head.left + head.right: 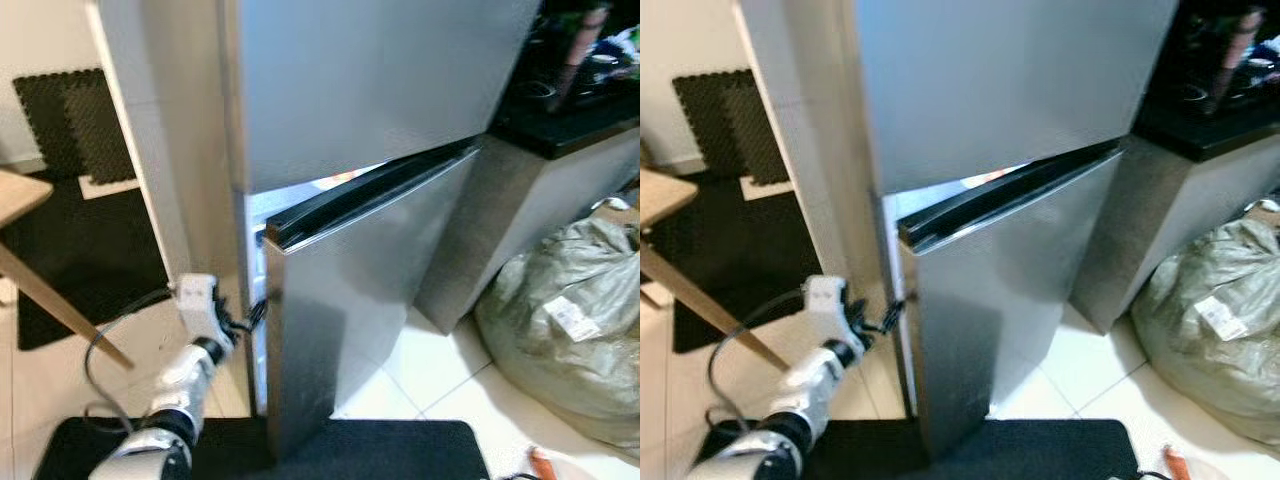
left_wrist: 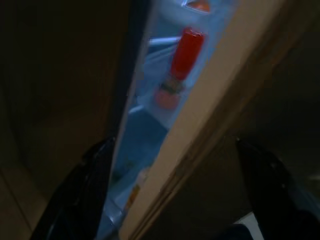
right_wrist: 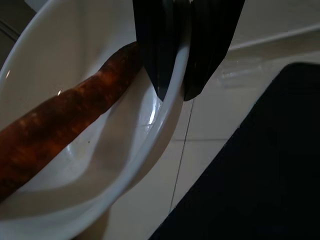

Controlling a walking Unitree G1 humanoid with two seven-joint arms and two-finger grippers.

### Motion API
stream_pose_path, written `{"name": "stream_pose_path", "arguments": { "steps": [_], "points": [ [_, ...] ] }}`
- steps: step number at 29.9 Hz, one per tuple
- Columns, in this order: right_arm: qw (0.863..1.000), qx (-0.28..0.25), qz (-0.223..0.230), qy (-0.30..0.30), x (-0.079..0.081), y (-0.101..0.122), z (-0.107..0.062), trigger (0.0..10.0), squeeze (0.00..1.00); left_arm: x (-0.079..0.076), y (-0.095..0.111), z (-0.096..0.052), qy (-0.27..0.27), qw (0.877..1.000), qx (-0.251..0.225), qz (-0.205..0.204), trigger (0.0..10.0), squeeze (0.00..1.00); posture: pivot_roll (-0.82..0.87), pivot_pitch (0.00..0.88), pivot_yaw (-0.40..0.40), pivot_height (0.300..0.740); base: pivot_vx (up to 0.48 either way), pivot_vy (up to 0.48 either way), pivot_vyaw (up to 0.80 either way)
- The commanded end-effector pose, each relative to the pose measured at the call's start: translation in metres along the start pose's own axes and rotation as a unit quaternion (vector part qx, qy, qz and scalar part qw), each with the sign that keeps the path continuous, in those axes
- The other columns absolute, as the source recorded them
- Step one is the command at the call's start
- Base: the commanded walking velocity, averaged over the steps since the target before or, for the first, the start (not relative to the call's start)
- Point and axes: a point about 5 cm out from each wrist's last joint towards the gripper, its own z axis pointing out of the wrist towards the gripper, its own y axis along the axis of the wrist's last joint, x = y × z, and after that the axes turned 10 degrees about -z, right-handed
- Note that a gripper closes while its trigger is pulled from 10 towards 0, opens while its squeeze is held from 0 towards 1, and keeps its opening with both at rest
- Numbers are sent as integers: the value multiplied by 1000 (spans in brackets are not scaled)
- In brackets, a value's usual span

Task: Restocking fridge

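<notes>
Counted: one fridge with two doors, one bowl, one sausage, two grippers.

One steel fridge (image 1: 330, 90) stands at twelve o'clock; of its two doors, one lower door (image 1: 350, 300) is ajar. One left gripper (image 1: 256, 312) reaches its edge at seven o'clock, two black fingers (image 2: 75, 195) spread either side of it. Inside the gap: one red bottle (image 2: 187, 52). One right gripper (image 3: 172, 92) pinches the rim of one white bowl (image 3: 75, 45) holding one sausage (image 3: 60, 125). One grey sack (image 1: 575, 320) at four o'clock, one black mat (image 1: 380, 450) at six, one wooden table corner (image 1: 15, 195) at nine.
</notes>
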Motion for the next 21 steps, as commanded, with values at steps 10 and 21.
{"name": "stream_pose_path", "arguments": {
  "steps": [10, 21],
  "points": [
    [1000, 0, 11, 3, 2, -1, 0, 10000, 0, -30, 66, 31, -76, 988, -124, 60, 10000, 0, -134, 0, -48, 740, 0, 0, 0],
    [1000, 2, 11, 4, 3, -2, 0, 10000, 0, -34, 47, 29, -96, 991, -95, 22, 10000, 0, -134, 0, -48, 740, 0, 0, 0]
  ]
}}
